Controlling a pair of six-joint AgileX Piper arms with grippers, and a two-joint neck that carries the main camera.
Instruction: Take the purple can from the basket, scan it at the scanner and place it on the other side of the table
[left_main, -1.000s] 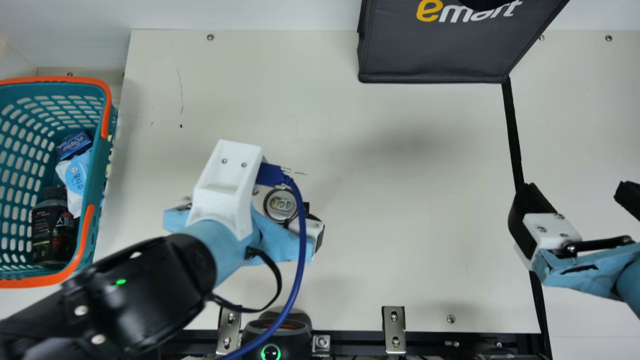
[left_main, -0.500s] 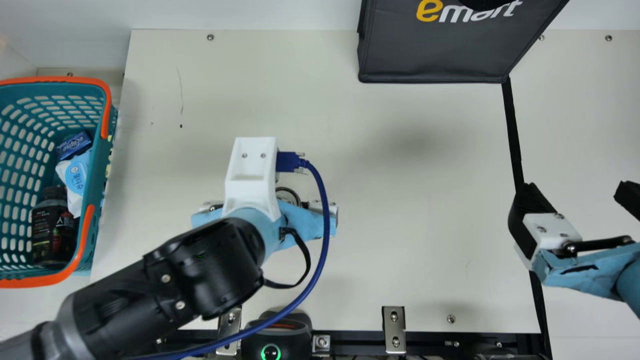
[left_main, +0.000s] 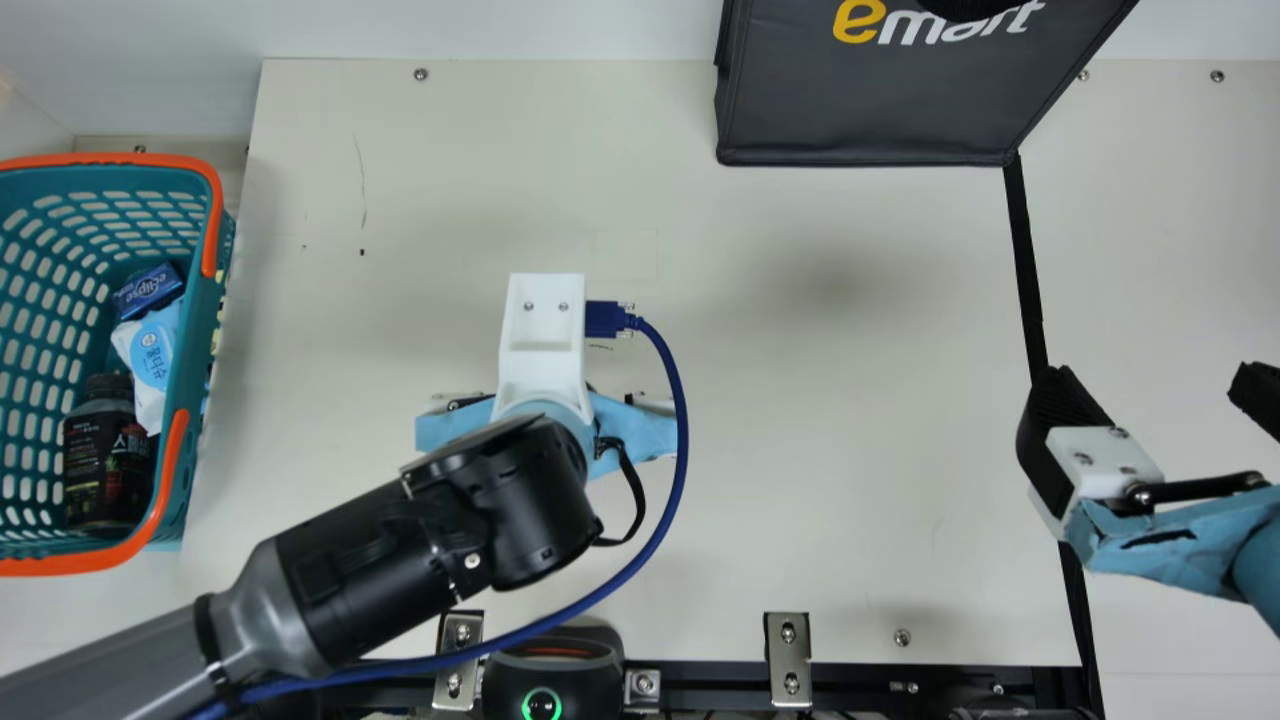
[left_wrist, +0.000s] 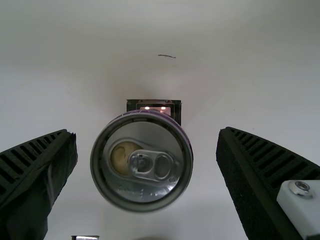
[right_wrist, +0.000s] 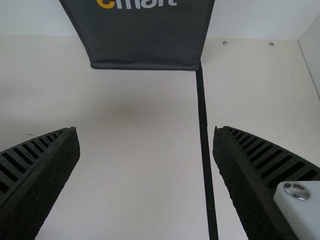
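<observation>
- Left gripper (left_wrist: 146, 132) now shifted toward the right arm; fingers spread, grasping nothing.
- Purple can (left_wrist: 142, 170) between its fingers, touching neither.
- Lit module (left_wrist: 174, 106) beside can, perhaps scanner.
- Carry-across seems undone.

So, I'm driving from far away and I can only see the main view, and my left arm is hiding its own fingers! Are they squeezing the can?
Observer: No. In the left wrist view, the left gripper is open, with the can between its fingers and a gap on each side.

Operator: Oh! Which end of the can is the wrist camera looking at?

Observer: The end with the pull tab.

Operator: Cool! Is there anything peeking out from behind it?

Observer: Yes, a small dark box with two bright spots of light. It's partly hidden by the can, so I can't tell if they touch.
</observation>
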